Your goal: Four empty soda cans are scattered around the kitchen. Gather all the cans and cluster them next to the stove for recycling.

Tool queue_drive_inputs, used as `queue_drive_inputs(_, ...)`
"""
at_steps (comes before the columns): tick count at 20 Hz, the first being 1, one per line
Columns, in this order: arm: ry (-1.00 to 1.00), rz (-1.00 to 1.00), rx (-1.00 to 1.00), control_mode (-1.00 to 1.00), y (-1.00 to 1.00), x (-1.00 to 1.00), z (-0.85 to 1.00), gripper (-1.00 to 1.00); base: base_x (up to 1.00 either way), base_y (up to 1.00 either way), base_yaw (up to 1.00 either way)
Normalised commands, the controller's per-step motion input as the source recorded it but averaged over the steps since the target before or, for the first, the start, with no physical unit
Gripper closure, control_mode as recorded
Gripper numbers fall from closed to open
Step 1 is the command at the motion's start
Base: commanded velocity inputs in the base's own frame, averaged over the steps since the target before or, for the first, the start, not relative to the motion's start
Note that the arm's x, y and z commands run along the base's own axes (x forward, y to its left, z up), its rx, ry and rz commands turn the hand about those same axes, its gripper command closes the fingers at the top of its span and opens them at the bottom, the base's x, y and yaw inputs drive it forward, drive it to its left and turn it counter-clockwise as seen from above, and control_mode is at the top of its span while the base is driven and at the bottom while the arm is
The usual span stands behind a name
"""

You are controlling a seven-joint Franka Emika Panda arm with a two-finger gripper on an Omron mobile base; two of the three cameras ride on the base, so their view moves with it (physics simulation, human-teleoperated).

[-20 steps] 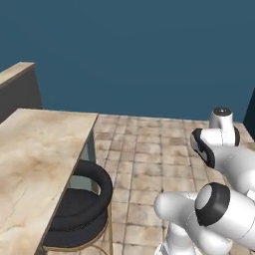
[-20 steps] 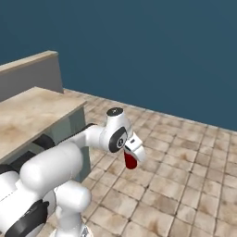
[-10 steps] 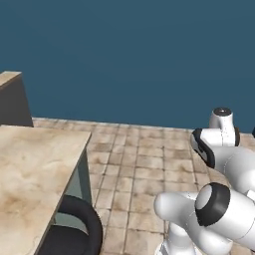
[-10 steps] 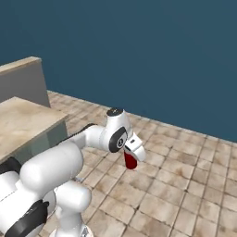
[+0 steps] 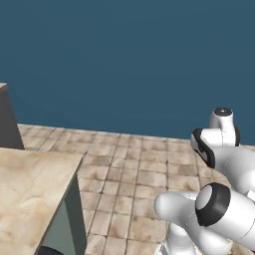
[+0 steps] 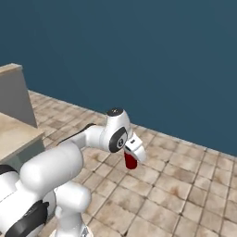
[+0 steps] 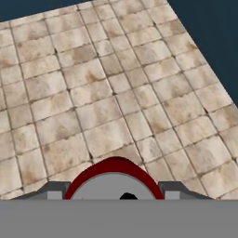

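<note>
At far left in the right base view, a beige marble counter [image 6: 11,132] ends against a grey upright panel [image 6: 16,95], with brown tiled floor [image 6: 176,185] running right to the blue wall [image 6: 152,55]. Right of the counter the white arm reaches out low over the tiles, and its gripper [image 6: 131,156] pinches a red soda can [image 6: 130,160] hanging above the floor. Seen from the hand, the can's red rim and silvery top [image 7: 114,183] sit between the two fingertips [image 7: 53,189].

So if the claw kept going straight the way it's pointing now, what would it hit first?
Probably the brown tiled floor. The claw, shut on the red can, points down at bare tiles; nothing else seems to stand in that line, though depth is unclear.
</note>
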Motion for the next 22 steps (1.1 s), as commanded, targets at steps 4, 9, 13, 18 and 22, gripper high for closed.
queue_drive_inputs(4, 0.00, 0.00, 0.00, 1.00, 0.00, 0.00, 0.00, 1.00, 0.75, -0.22, 0.13)
queue_drive_inputs(9, 0.00, 0.00, 0.00, 1.00, 0.00, 0.00, 0.00, 1.00, 0.73, -0.18, 0.18)
queue_drive_inputs(13, 0.00, 0.00, 0.00, 1.00, 0.00, 0.00, 0.00, 1.00, 0.69, -0.08, 0.26)
queue_drive_inputs(18, 0.00, 0.00, 0.00, 1.00, 0.00, 0.00, 0.00, 1.00, 0.67, -0.04, 0.31)
queue_drive_inputs(22, 0.00, 0.00, 0.00, 1.00, 0.00, 0.00, 0.00, 1.00, 0.63, 0.00, 0.40)
